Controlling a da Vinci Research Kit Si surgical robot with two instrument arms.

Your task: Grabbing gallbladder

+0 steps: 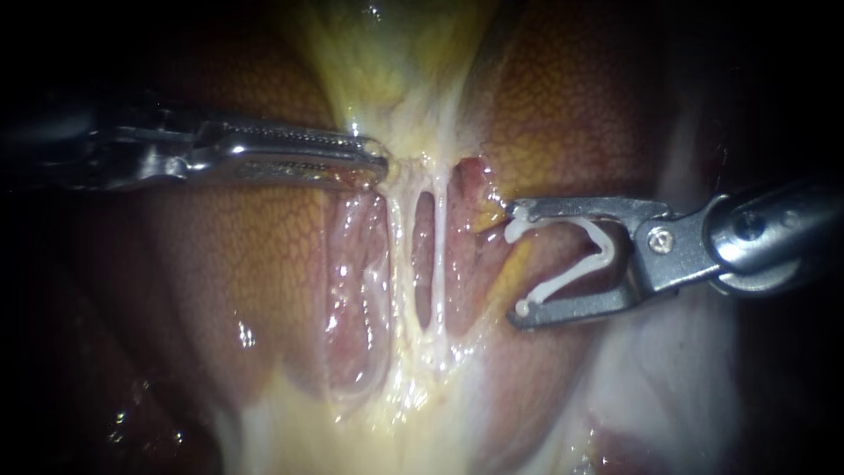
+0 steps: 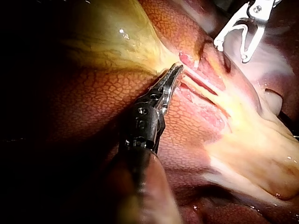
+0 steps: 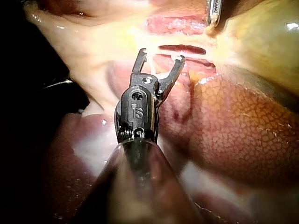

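The left instrument (image 1: 374, 165) is clamping its jaws on the neck of the gallbladder (image 1: 396, 62), seemingly stretching the 2 tubes (image 1: 437, 255) taut, while the right instrument (image 1: 517, 264) is hovering beside them, jaws holding an open clip (image 1: 571, 273).

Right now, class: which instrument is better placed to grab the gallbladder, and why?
Left. The left instrument has its tip against the gallbladder, just above the tubes. The right instrument is loaded with an open white clip and sits beside the tubes.
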